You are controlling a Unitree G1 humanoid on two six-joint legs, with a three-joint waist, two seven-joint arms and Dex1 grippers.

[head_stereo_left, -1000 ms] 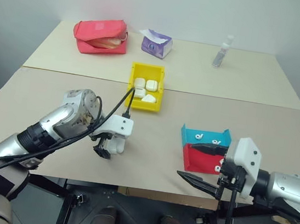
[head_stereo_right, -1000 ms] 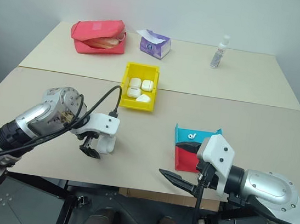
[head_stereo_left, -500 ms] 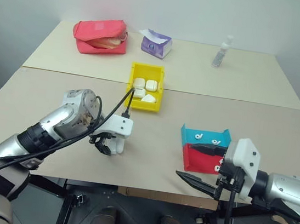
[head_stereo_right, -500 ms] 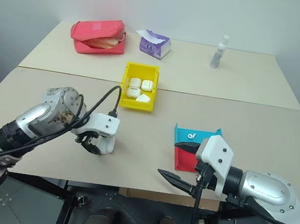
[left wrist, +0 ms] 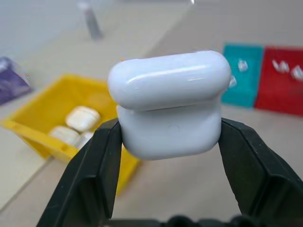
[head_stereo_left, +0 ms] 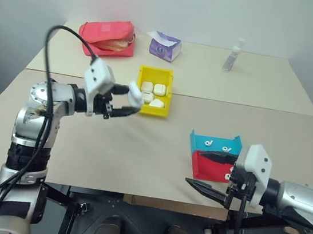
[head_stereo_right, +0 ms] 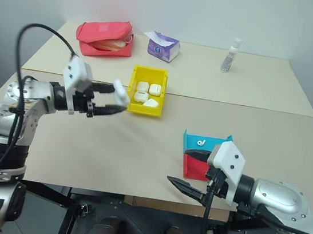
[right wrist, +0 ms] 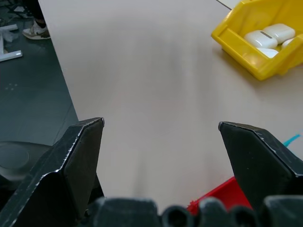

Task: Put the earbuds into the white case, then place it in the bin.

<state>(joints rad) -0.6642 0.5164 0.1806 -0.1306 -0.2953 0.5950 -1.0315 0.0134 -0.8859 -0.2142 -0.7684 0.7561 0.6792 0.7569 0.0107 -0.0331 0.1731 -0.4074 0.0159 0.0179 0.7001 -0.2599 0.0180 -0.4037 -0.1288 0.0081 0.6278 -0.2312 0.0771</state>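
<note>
The table [head_stereo_left: 158, 146] carries a yellow bin [head_stereo_left: 150, 108] with several white cases inside, and near its front edge a blue-and-red tray [head_stereo_left: 211, 159] with earbuds [head_stereo_left: 210, 142]. The left gripper [head_stereo_left: 128, 103] is clamped on an open white case [left wrist: 168, 104], held in the air just beside the bin. The right gripper [head_stereo_left: 210, 171] hangs by the tray, its fingers spread wide and empty.

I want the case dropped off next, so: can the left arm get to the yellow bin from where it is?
Probably yes. The left end effector holds the white case above the table right beside the yellow bin, whose open top has nothing over it; four cases already lie inside.
</note>
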